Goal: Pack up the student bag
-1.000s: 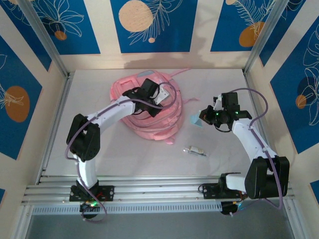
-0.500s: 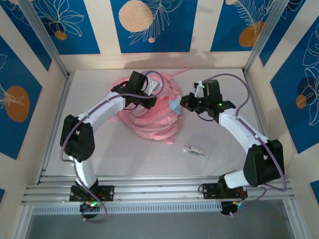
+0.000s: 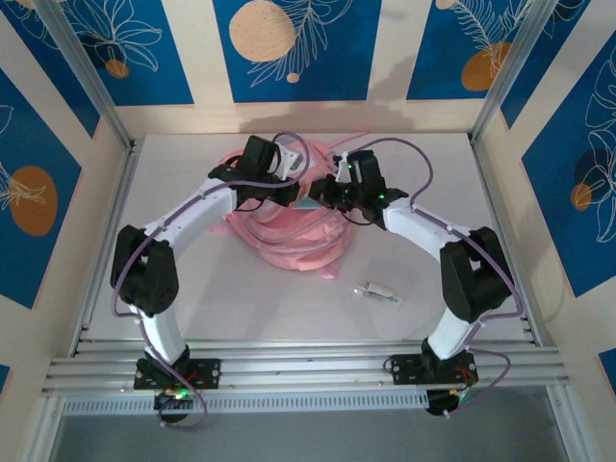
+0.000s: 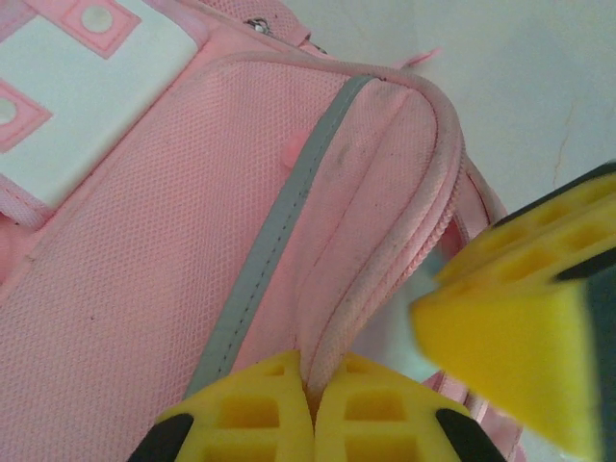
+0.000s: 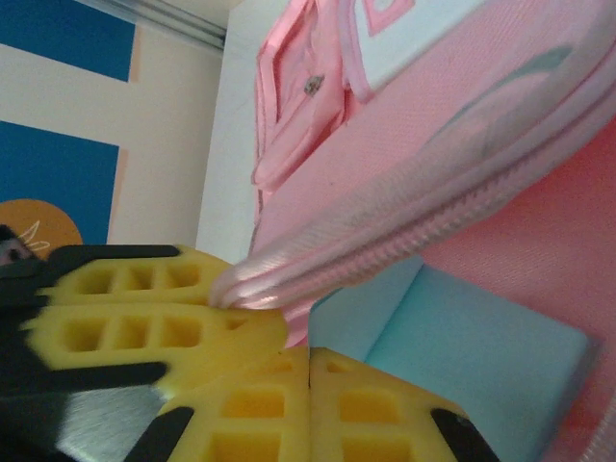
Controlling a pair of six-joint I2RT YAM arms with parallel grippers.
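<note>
Overhead, pale grey table (image 3: 241,298) walled by blue leaf-patterned panels (image 3: 332,58), left gripper (image 4: 310,390) clenched on student bag (image 4: 135,289) zip rim, right gripper (image 5: 308,375) pinching pale blue block (image 5: 481,361).

This is a robotics lab test cell rather than a lived-in room. A white table (image 3: 192,298) is boxed in by walls of printed panels, blue with white leaves and orange discs, at 12 o'clock (image 3: 298,48), 9 o'clock (image 3: 29,192) and 3 o'clock (image 3: 587,192). Bare aluminium posts (image 3: 87,72) frame the corners. At 6 o'clock a slotted aluminium rail (image 3: 308,371) carries two white-and-black robot arms, left arm (image 3: 183,226) and right arm (image 3: 423,226), with loose purple cables (image 3: 130,279) and small lit lamps at their bases.
</note>
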